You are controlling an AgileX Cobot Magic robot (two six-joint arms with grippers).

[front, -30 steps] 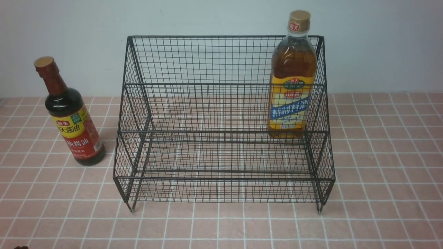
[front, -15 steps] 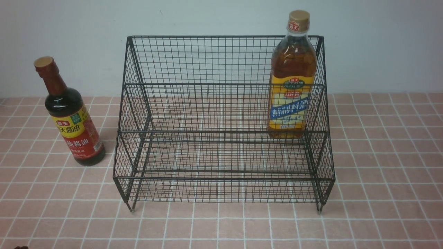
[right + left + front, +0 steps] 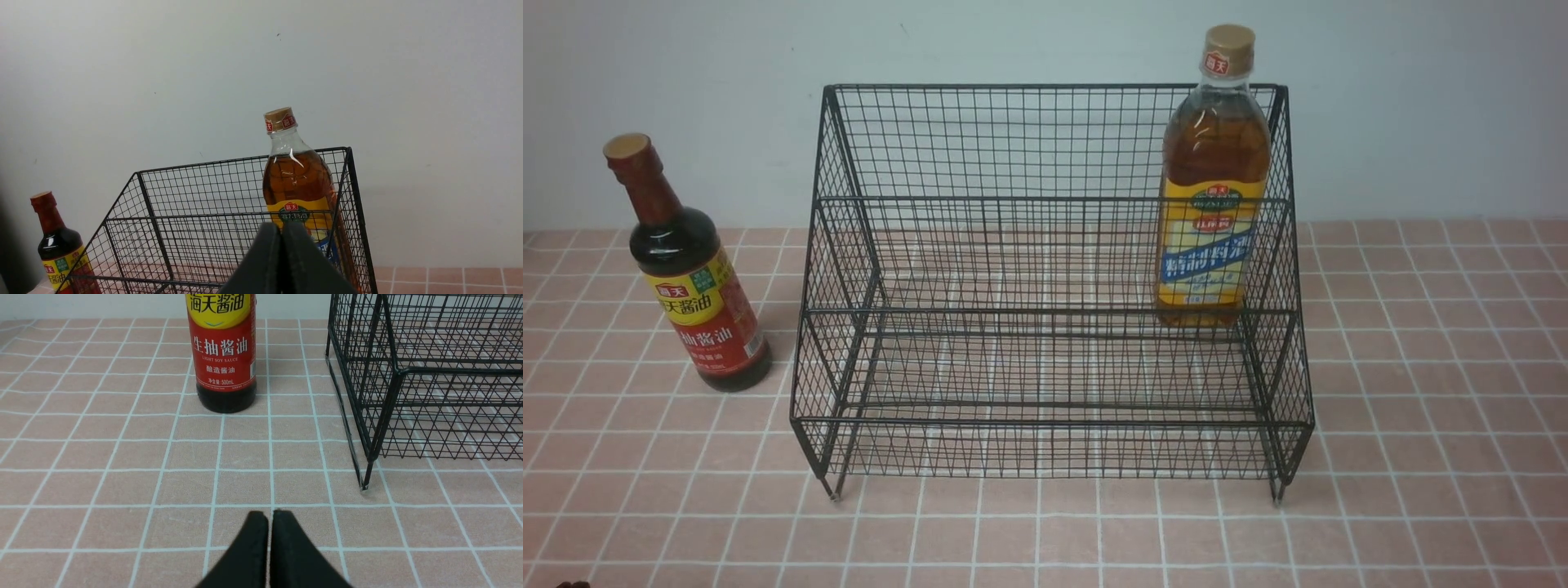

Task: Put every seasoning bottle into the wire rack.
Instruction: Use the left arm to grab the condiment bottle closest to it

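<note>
Nothing has shifted; left gripper (image 3: 269, 514) and right gripper (image 3: 281, 226) stay shut, empty; soy-sauce bottle (image 3: 222, 355) stands ahead of the left one, outside the wire rack (image 3: 408, 371); amber bottle (image 3: 298, 183) already inside.

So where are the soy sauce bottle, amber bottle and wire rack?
soy sauce bottle (image 3: 707, 314), front view, on its red-yellow label.
amber bottle (image 3: 1215, 163), front view, on the liquid above its label.
wire rack (image 3: 1045, 85), front view, on its top back rail.

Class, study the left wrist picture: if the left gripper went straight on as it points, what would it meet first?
Most likely the soy-sauce bottle, standing just off the line of the shut left gripper; it might instead pass between bottle and wire rack.
</note>
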